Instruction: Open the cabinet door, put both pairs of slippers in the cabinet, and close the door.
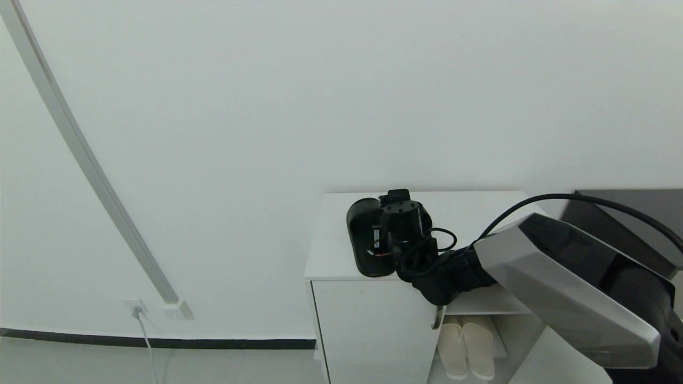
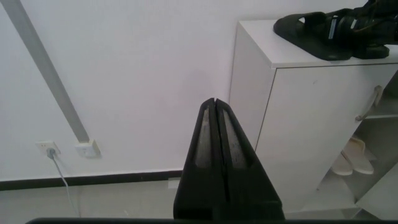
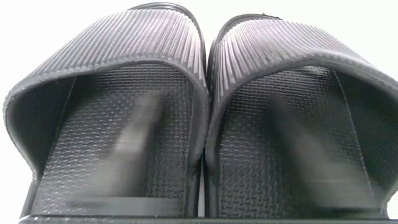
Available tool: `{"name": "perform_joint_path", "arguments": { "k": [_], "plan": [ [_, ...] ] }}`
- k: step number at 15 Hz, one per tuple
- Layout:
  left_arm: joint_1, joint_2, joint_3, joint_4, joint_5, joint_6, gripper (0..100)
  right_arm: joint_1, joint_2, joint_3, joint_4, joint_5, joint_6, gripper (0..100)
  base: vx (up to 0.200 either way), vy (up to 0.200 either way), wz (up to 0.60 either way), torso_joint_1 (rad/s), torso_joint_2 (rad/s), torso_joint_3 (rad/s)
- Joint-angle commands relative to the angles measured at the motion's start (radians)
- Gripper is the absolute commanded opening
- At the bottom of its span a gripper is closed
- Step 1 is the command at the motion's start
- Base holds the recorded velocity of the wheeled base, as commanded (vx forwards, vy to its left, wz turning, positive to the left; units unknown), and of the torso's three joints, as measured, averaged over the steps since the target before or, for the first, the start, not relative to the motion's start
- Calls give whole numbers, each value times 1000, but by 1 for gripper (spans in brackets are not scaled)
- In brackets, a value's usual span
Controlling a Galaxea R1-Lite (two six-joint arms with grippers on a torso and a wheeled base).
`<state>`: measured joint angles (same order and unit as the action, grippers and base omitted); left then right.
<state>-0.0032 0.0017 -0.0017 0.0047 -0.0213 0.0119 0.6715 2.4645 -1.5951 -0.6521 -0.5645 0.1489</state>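
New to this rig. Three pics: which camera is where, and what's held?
A wheeled two-armed robot. The wide picture is from its head camera: a white cabinet with black slippers on top and white slippers on a shelf in its open side. The others are wrist cameras. The left one looks past the left gripper, shut and empty, toward the cabinet. The right one is right at the black slippers; the right gripper looks open, one finger in each slipper, and holds nothing yet.
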Motion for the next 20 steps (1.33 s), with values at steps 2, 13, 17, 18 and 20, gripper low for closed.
{"name": "perform_joint_path", "arguments": {
  "k": [2, 13, 17, 18, 20],
  "plan": [
    [0, 0, 0, 0, 0, 0, 0, 2, -4, 4, 0, -3, 0, 0, 0, 0, 0, 0, 0, 0],
    [0, 0, 0, 0, 0, 0, 0, 33, -345, 454, -159, 90, 0, 0, 0, 0, 0, 0, 0, 0],
    [-1, 0, 0, 0, 0, -1, 0, 56, -532, 682, -204, 181, 4, 0, 0, 0, 0, 0, 0, 0],
    [0, 0, 0, 0, 0, -1, 0, 60, -555, 707, -202, 195, 4, 0, 0, 0, 0, 0, 0, 0],
    [0, 0, 0, 0, 0, -1, 0, 69, -625, 782, -202, 238, 4, 0, 0, 0, 0, 0, 0, 0]
  ]
}}
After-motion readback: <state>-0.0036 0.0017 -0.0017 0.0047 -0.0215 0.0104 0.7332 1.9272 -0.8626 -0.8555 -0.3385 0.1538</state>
